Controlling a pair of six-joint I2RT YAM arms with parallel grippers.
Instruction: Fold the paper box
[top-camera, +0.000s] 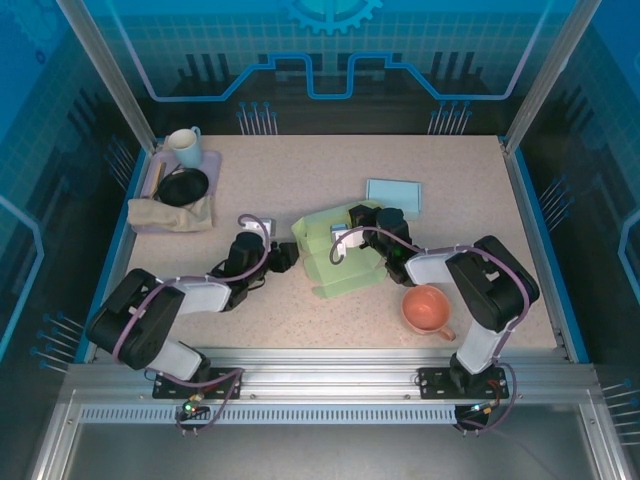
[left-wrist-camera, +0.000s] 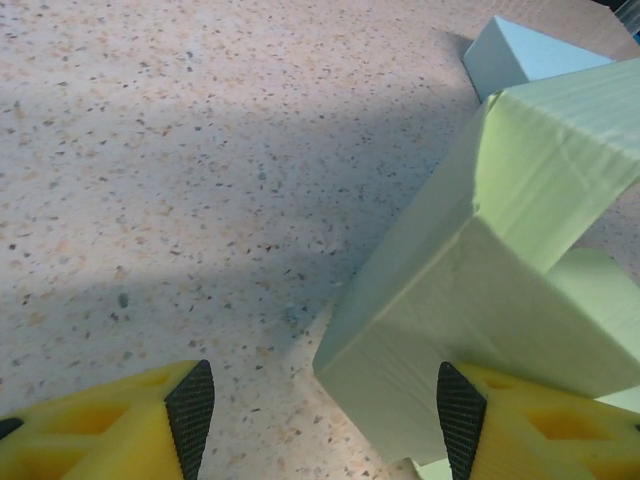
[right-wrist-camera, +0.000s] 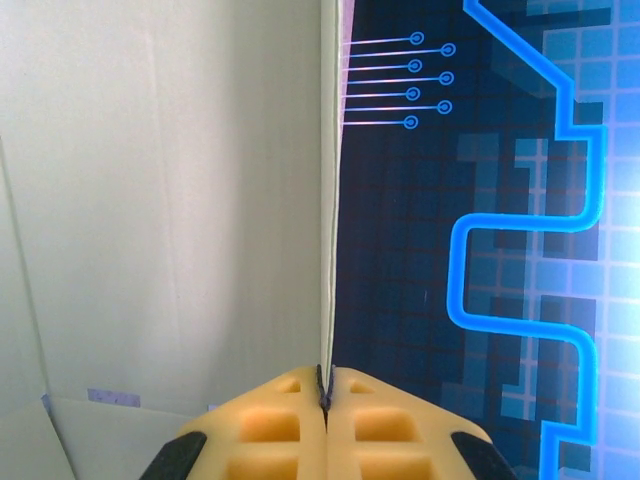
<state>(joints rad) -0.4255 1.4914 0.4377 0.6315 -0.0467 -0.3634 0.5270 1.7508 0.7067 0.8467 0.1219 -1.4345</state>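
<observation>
The pale green paper box (top-camera: 335, 255) lies partly folded at mid table, between the two arms. My left gripper (top-camera: 285, 256) stands open at the box's left side; in the left wrist view the box's folded corner (left-wrist-camera: 480, 310) sits between the yellow fingers (left-wrist-camera: 190, 415), close to the right pad and apart from the left one. My right gripper (top-camera: 352, 228) is shut on a thin upright panel of the box (right-wrist-camera: 170, 200), whose edge runs straight up from the closed fingertips (right-wrist-camera: 325, 395).
A light blue flat box (top-camera: 393, 194) lies behind the green one. An orange cup (top-camera: 428, 309) stands near the right arm. At the back left a tray (top-camera: 214, 164) holds a white mug (top-camera: 185, 147), a black bowl (top-camera: 183, 186) and a beige cloth (top-camera: 165, 214).
</observation>
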